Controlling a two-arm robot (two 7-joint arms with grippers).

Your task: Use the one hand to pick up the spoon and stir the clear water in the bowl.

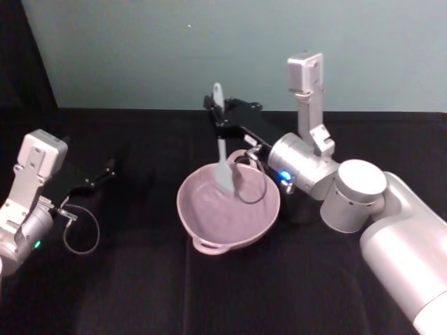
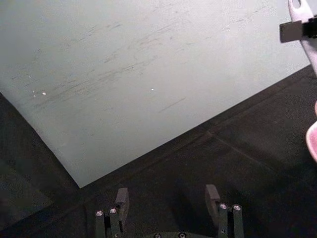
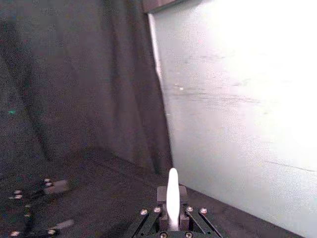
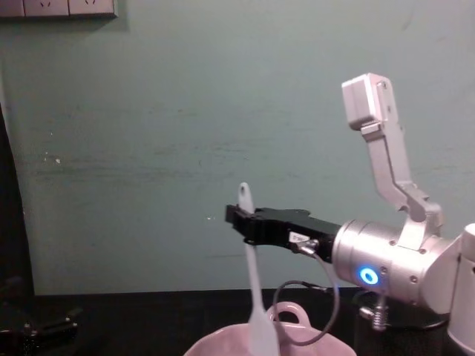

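My right end effector is clamped on the upper handle of the white spoon, just below the hole at its end. The spoon hangs almost upright, its flat blade down inside the pink bowl. The bowl sits near the middle of the black tabletop, loop handle toward the near edge. I cannot make out the water. My left end effector is parked near the tabletop's left edge, fingers spread apart.

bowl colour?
Pale pink, glossy. The bowl shows best in the head view.
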